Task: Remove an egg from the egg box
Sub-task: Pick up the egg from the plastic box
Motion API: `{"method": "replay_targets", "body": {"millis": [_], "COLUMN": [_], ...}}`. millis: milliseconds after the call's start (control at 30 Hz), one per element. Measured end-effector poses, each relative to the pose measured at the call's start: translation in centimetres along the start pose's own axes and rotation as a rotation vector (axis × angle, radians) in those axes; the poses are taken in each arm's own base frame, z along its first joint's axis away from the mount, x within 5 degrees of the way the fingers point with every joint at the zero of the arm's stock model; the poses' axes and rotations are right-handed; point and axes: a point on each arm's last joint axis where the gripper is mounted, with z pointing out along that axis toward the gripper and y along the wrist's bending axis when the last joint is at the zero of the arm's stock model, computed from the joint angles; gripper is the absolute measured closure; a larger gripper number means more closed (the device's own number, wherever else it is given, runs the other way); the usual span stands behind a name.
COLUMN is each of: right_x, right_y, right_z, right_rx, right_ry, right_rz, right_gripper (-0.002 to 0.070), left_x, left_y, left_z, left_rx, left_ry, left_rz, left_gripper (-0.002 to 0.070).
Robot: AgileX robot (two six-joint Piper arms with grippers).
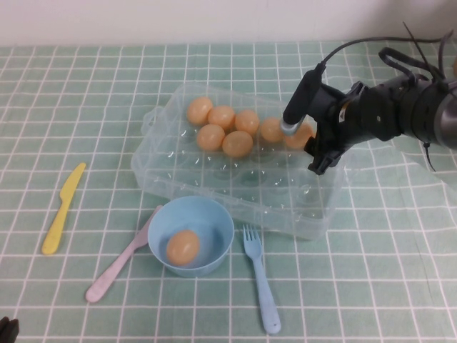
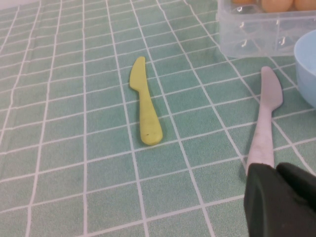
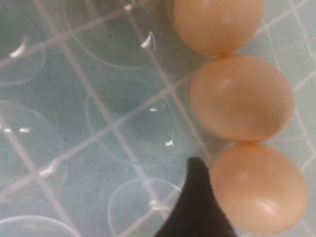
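Right gripper [image 1: 303, 139]: hung over the far right end of the egg box [image 1: 235, 196], its jaws spread wide and grasping nothing.
Egg [image 1: 300, 136]: sat in a cup between the spread jaws, last in the far row; in the right wrist view one dark fingertip [image 3: 197, 207] stood just beside an egg [image 3: 259, 187].
Left gripper [image 2: 279, 202]: low over the table, near the pink knife [image 2: 264, 121]; shut, holding nothing.
Bowl [image 1: 214, 218]: nearer the robot than the right gripper, one egg inside.

Egg box [image 1: 235, 189]: clear glossy plastic. Eggs [image 1: 237, 143]: smooth, tan, soft sheen. Bowl [image 1: 214, 221], fork [image 1: 261, 282]: light-blue matt plastic. Yellow knife [image 2: 145, 106], pink knife [image 2: 264, 121]: matt plastic. Surface [image 1: 86, 107]: green checked cloth.
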Motion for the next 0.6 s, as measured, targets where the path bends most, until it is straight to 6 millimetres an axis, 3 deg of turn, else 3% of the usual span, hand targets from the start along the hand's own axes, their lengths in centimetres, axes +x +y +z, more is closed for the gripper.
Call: {"method": "replay_targets", "body": {"millis": [600], "right_x": [0.6], "right_y": [0.0], "right_z": [1.2], "right_rx": [-0.024], "right_ry": [0.047], "right_rz": [0.007], "right_gripper": [0.0223], "left_x": [0.0], "left_y": [0.0], "left_z": [0.0], "left_rx": [0.0], "left_ry": [0.0], "left_rz": [0.0], "left_gripper": [0.0675]}}
